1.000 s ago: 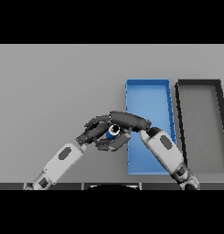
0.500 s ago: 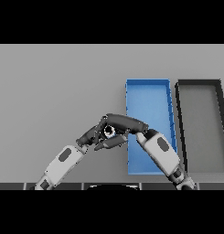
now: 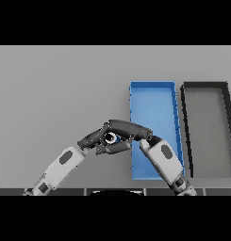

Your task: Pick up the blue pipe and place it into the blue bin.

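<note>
Slightly lower and further left than a second ago, the right hand (image 3: pixel 128 129) curls its fingers round the small blue pipe (image 3: pixel 114 138), just left of the shallow rectangular blue bin (image 3: pixel 175 117). Right of that bin, a dark grey bin (image 3: pixel 185 136). Touching the pipe's other side, the left hand (image 3: pixel 94 138), fingers relaxed.

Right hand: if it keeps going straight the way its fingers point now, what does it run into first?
The right hand points toward the robot's left, across the blue pipe. It would probably meet the left hand first; the two already look to be touching, though depth is unclear.
</note>
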You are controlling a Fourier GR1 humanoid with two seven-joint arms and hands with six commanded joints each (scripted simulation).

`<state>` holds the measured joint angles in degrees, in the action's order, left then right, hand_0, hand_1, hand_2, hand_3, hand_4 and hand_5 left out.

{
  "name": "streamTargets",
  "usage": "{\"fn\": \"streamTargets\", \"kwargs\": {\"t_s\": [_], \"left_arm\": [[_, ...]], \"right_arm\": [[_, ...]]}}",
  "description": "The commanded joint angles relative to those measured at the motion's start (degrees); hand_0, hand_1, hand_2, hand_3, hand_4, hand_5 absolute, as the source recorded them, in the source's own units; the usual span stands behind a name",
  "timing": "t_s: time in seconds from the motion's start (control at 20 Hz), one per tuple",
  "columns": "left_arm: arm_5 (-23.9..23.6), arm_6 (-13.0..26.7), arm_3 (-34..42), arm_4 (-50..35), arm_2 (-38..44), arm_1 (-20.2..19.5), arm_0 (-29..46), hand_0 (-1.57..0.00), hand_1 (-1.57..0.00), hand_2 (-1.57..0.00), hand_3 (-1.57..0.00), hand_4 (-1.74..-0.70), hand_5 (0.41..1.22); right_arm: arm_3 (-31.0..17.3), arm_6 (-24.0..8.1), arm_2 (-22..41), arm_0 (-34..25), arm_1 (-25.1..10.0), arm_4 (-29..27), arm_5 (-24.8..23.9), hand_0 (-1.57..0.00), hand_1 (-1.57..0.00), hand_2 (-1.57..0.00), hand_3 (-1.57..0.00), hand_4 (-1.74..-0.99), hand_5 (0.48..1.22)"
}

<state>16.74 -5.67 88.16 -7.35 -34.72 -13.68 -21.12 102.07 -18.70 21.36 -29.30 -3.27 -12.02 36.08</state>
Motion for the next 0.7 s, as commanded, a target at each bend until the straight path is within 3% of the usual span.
{"fn": "streamTargets", "kwargs": {"t_s": [0.0,0.15,0.3,0.35,0.5,0.65], "left_arm": [[0.52,0.65,0.48,0.52,0.04,-0.43,0.38,-0.5,-0.41,-0.42,-0.17,-1.11,1.184],[0.13,0.07,0.54,3.47,0.41,-0.46,0.8,-0.26,-0.21,-0.21,-0.09,-0.95,0.964],[-1.7,2.69,-0.47,4.21,0.71,0.3,0.41,-0.13,-0.11,-0.11,-0.04,-0.85,0.794],[-1.62,2.68,-0.82,4.17,1.1,0.08,-0.05,-0.1,-0.09,-0.09,-0.03,-0.84,0.754],[-1.92,1.49,-1.14,3.98,0.88,0.27,1.25,-0.05,-0.04,-0.04,-0.02,-0.83,0.659],[-2.6,7.18,-1.0,1.17,2.34,0.97,1.03,-0.03,-0.02,-0.02,-0.01,-0.87,0.616]], "right_arm": [[-0.01,-0.8,-0.18,-0.29,0.42,-0.05,-0.11,-1.56,-1.56,-1.56,-1.56,-1.482,1.206],[1.01,-1.47,-0.66,0.74,1.15,-0.72,0.59,-1.57,-1.57,-1.57,-1.56,-1.484,1.214],[0.28,-2.1,-1.16,0.41,2.8,0.3,0.44,-1.57,-1.57,-1.57,-1.57,-1.484,1.217],[0.85,-0.9,-1.43,1.01,2.74,0.77,0.5,-1.57,-1.57,-1.57,-1.57,-1.485,1.218],[0.69,-1.73,-2.21,0.73,3.2,1.25,0.58,-1.57,-1.57,-1.57,-1.57,-1.485,1.219],[0.16,-1.34,-3.34,0.03,4.21,1.46,0.59,-1.57,-1.57,-1.57,-1.57,-1.49,1.22]]}}
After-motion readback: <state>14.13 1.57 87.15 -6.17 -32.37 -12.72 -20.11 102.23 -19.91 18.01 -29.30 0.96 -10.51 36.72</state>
